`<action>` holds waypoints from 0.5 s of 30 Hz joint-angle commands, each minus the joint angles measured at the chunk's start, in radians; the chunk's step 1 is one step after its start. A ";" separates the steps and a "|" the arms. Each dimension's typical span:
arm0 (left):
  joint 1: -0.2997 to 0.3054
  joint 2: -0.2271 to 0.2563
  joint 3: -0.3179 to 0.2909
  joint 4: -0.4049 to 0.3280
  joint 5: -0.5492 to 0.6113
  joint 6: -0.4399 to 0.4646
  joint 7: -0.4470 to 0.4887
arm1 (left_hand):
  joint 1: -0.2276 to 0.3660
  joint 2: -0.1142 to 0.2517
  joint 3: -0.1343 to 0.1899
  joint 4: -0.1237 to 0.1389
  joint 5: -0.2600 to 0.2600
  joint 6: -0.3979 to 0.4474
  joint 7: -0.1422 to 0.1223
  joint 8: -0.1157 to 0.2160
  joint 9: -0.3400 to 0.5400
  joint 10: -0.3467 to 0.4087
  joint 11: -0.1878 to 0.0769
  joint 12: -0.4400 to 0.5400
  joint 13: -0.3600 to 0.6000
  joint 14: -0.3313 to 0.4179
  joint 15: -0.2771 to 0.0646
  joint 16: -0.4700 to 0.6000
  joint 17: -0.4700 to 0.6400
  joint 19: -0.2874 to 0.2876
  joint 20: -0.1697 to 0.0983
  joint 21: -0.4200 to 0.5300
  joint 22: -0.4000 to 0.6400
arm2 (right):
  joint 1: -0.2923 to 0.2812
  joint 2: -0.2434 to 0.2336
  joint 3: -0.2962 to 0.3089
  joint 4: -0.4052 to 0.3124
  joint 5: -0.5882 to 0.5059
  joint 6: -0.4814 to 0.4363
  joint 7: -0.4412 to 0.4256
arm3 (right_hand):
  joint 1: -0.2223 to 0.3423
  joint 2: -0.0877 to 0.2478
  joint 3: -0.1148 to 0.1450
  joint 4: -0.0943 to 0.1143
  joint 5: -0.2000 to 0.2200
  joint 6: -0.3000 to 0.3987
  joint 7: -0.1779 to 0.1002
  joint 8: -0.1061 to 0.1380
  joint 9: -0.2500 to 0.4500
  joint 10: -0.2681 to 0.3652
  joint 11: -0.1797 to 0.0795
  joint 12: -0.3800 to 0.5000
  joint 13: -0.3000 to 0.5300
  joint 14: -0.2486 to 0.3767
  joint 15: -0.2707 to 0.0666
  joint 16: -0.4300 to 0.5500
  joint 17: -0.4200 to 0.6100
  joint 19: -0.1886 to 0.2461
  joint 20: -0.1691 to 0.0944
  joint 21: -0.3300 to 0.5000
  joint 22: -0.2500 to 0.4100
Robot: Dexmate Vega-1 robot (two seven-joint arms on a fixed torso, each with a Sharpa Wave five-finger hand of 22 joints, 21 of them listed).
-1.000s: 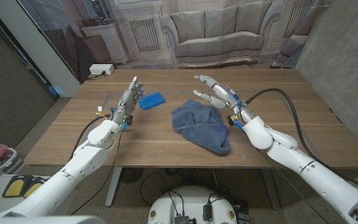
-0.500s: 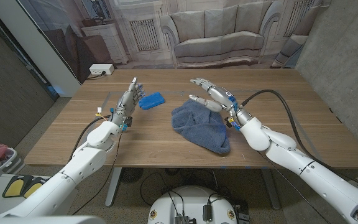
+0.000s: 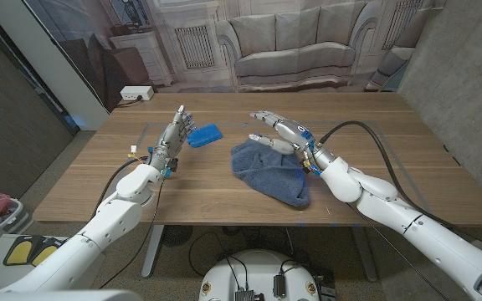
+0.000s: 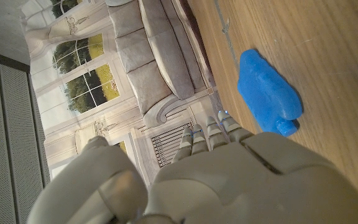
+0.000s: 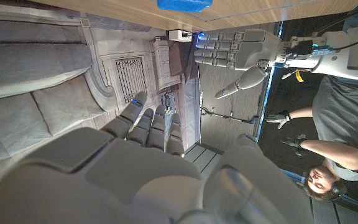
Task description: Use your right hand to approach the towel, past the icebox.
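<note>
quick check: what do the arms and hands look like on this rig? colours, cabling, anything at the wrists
Both arms have glossy white rounded shells. The left hand and right hand are silver-grey metal with segmented fingers. A thick black cable loops off each forearm. Small blue, yellow and red fittings sit at the wrists, and blue lights glow at the fingertips in the wrist views.

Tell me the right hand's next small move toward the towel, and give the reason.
Probably lower the right hand a little onto the far edge of the blue towel. Its fingers are spread and empty above that edge, the heap lies just below and nearer the robot, and the blue icebox sits off to the left by the left hand, out of the way.
</note>
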 commanded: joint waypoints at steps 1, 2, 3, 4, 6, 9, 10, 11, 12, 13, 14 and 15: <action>0.000 0.005 -0.003 -0.004 0.000 0.003 0.002 | 0.004 0.007 -0.006 0.001 -0.001 0.003 0.000 -0.005 0.005 0.004 0.000 0.000 0.003 0.005 -0.001 -0.003 0.004 0.003 -0.021 -0.002 0.004 | 0.025 -0.002 -0.028 -0.004 -0.046 -0.046 0.030 | 0.002 0.003 0.000 -0.005 0.004 0.005 -0.006 -0.003 0.003 0.007 -0.002 0.002 0.001 0.003 0.000 -0.002 0.003 0.007 -0.009 -0.001 0.001; -0.001 0.005 -0.003 -0.002 -0.001 0.003 0.000 | 0.004 0.007 -0.006 0.001 -0.001 0.003 0.001 -0.005 0.005 0.004 0.000 0.000 0.003 0.005 0.000 -0.003 0.004 0.003 -0.022 -0.003 0.004 | 0.027 -0.001 -0.031 -0.004 -0.052 -0.053 0.032 | 0.002 0.003 0.000 -0.005 0.005 0.005 -0.006 -0.003 0.003 0.007 -0.002 0.001 0.001 0.003 0.001 -0.002 0.003 0.008 -0.009 -0.001 0.001; -0.003 0.005 -0.003 -0.001 -0.003 0.004 -0.001 | 0.004 0.007 -0.006 0.001 -0.001 0.003 0.001 -0.005 0.005 0.004 0.000 0.000 0.003 0.004 0.000 -0.003 0.004 0.003 -0.021 -0.003 0.004 | 0.029 -0.001 -0.033 -0.005 -0.058 -0.058 0.033 | 0.002 0.003 0.000 -0.005 0.005 0.005 -0.006 -0.003 0.003 0.007 -0.002 0.001 0.001 0.004 0.000 -0.002 0.003 0.008 -0.009 -0.001 0.001; -0.004 0.005 -0.003 0.000 -0.003 0.004 -0.003 | 0.004 0.007 -0.006 0.001 -0.001 0.003 0.001 -0.005 0.005 0.003 -0.001 0.000 0.003 0.004 0.000 -0.004 0.004 0.003 -0.022 -0.003 0.004 | 0.033 0.000 -0.037 -0.003 -0.066 -0.063 0.033 | 0.002 0.003 0.000 -0.005 0.005 0.005 -0.005 -0.003 0.003 0.007 -0.003 0.002 0.001 0.004 0.000 -0.002 0.003 0.008 -0.009 -0.002 0.001; -0.006 0.006 -0.003 0.002 -0.003 0.005 -0.004 | 0.005 0.007 -0.007 0.001 -0.001 0.003 0.002 -0.005 0.005 0.003 -0.002 -0.001 0.003 0.003 0.000 -0.004 0.004 0.004 -0.021 -0.004 0.004 | 0.037 -0.002 -0.045 -0.003 -0.085 -0.073 0.034 | 0.002 0.003 0.000 -0.005 0.005 0.005 -0.006 -0.003 0.003 0.008 -0.005 0.002 0.001 0.004 0.000 -0.002 0.003 0.007 -0.009 -0.003 0.001; -0.010 0.004 -0.003 0.009 -0.005 0.004 -0.008 | 0.005 0.008 -0.007 0.001 -0.001 0.004 0.001 -0.005 0.005 0.002 -0.002 -0.001 0.003 0.003 -0.001 -0.004 0.004 0.003 -0.021 -0.006 0.004 | 0.046 -0.005 -0.057 -0.003 -0.106 -0.083 0.042 | 0.001 0.003 0.000 -0.005 0.005 0.006 -0.006 -0.003 0.003 0.008 -0.004 0.002 0.001 0.004 0.000 -0.003 0.003 0.006 -0.008 -0.004 0.001; -0.011 0.002 -0.003 0.013 -0.006 0.003 -0.009 | 0.005 0.008 -0.007 0.001 -0.001 0.004 0.001 -0.005 0.005 0.003 -0.002 -0.001 0.003 0.003 -0.001 -0.004 0.004 0.003 -0.021 -0.006 0.004 | 0.049 -0.007 -0.062 -0.003 -0.112 -0.086 0.046 | 0.001 0.003 -0.001 -0.005 0.005 0.006 -0.006 -0.003 0.003 0.008 -0.005 0.002 0.001 0.004 -0.001 -0.003 0.003 0.006 -0.008 -0.004 0.001; -0.013 0.000 -0.002 0.017 -0.008 0.001 -0.012 | 0.005 0.008 -0.008 0.001 -0.001 0.004 0.002 -0.005 0.005 0.003 -0.001 -0.001 0.003 0.003 0.000 -0.004 0.004 0.003 -0.021 -0.006 0.004 | 0.053 -0.008 -0.066 -0.002 -0.116 -0.088 0.052 | 0.001 0.003 -0.001 -0.005 0.005 0.005 -0.007 -0.003 0.003 0.008 -0.005 0.002 0.001 0.003 -0.001 -0.003 0.003 0.006 -0.009 -0.005 0.001; -0.015 -0.002 -0.001 0.021 -0.009 0.000 -0.014 | 0.005 0.008 -0.008 0.001 -0.001 0.004 0.002 -0.005 0.005 0.002 -0.002 -0.001 0.003 0.003 0.000 -0.004 0.004 0.003 -0.021 -0.006 0.004 | 0.058 -0.009 -0.070 -0.001 -0.123 -0.091 0.057 | 0.001 0.003 -0.001 -0.005 0.005 0.005 -0.006 -0.003 0.003 0.008 -0.005 0.002 0.001 0.004 0.000 -0.003 0.003 0.006 -0.009 -0.006 0.001; -0.017 -0.004 0.000 0.025 -0.010 0.000 -0.017 | 0.005 0.008 -0.008 0.001 -0.001 0.004 0.001 -0.005 0.005 0.002 -0.002 -0.001 0.003 0.003 -0.001 -0.004 0.004 0.003 -0.021 -0.007 0.004 | 0.062 -0.010 -0.075 0.000 -0.129 -0.093 0.062 | 0.001 0.003 -0.001 -0.005 0.005 0.005 -0.007 -0.003 0.003 0.009 -0.005 0.002 0.001 0.003 -0.001 -0.003 0.003 0.006 -0.009 -0.006 0.001; -0.020 -0.005 0.001 0.028 -0.010 -0.001 -0.019 | 0.005 0.008 -0.008 0.001 -0.001 0.003 0.002 -0.005 0.005 0.002 0.000 -0.001 0.003 0.003 -0.001 -0.004 0.004 0.003 -0.021 -0.007 0.004 | 0.067 -0.010 -0.079 0.002 -0.136 -0.095 0.066 | 0.001 0.003 -0.001 -0.005 0.005 0.005 -0.007 -0.004 0.003 0.009 -0.005 0.001 0.001 0.003 -0.001 -0.003 0.003 0.006 -0.009 -0.006 0.001; -0.022 -0.006 0.002 0.032 -0.011 -0.002 -0.021 | 0.005 0.008 -0.008 0.001 -0.001 0.003 0.002 -0.005 0.005 0.003 -0.001 -0.001 0.003 0.003 0.000 -0.004 0.004 0.003 -0.021 -0.008 0.004 | 0.071 -0.011 -0.084 0.005 -0.143 -0.097 0.069 | 0.001 0.003 -0.001 -0.005 0.005 0.005 -0.007 -0.004 0.003 0.009 -0.005 0.001 0.001 0.004 -0.001 -0.003 0.003 0.006 -0.009 -0.007 0.001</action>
